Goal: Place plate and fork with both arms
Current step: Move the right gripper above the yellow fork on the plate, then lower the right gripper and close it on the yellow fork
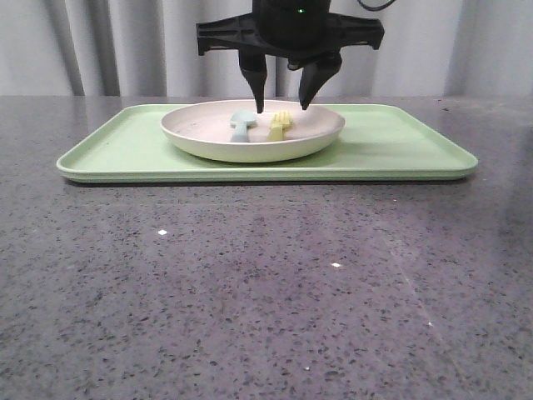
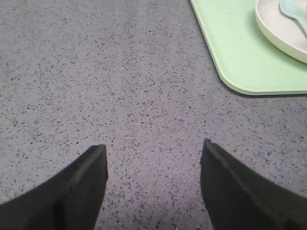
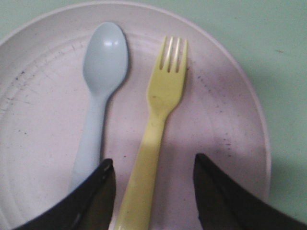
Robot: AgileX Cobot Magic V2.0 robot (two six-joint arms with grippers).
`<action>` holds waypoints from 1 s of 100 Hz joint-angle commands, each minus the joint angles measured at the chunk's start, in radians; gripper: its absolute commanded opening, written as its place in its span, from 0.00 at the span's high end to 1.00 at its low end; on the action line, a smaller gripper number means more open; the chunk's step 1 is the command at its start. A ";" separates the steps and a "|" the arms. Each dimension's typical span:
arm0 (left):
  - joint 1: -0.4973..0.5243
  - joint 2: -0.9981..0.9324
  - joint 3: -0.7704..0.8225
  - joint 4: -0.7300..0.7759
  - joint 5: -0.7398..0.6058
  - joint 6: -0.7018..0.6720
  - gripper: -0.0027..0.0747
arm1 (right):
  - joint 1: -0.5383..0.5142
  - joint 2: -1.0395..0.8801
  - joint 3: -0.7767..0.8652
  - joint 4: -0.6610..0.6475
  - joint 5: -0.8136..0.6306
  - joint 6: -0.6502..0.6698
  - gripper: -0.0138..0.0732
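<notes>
front view, going left to right: the left gripper (image 2: 153, 187) is out of this view — its wrist camera shows fingers apart over bare grey table. the small yellow plastic fork (image 3: 156, 139) lies in the round pale pink plate (image 1: 193, 137) — handle running between the right gripper's (image 1: 283, 107) spread fingers, so the right arm is nearer.

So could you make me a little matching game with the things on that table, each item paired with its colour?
Things:
1. fork
2. spoon
3. plate
4. tray

Colours:
A. light green
B. pale pink inside, cream rim
C. yellow
D. pale blue-grey

Pairs: 1-C, 2-D, 3-B, 4-A
</notes>
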 commanded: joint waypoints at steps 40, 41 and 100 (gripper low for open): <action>0.001 0.003 -0.027 0.001 -0.067 -0.010 0.42 | -0.023 -0.058 -0.034 -0.051 -0.072 0.030 0.40; 0.001 0.003 -0.027 0.001 -0.067 -0.010 0.42 | -0.023 -0.058 -0.034 -0.051 -0.072 0.031 0.40; 0.001 0.003 -0.027 0.001 -0.067 -0.010 0.42 | -0.023 0.001 -0.033 -0.013 -0.053 0.053 0.40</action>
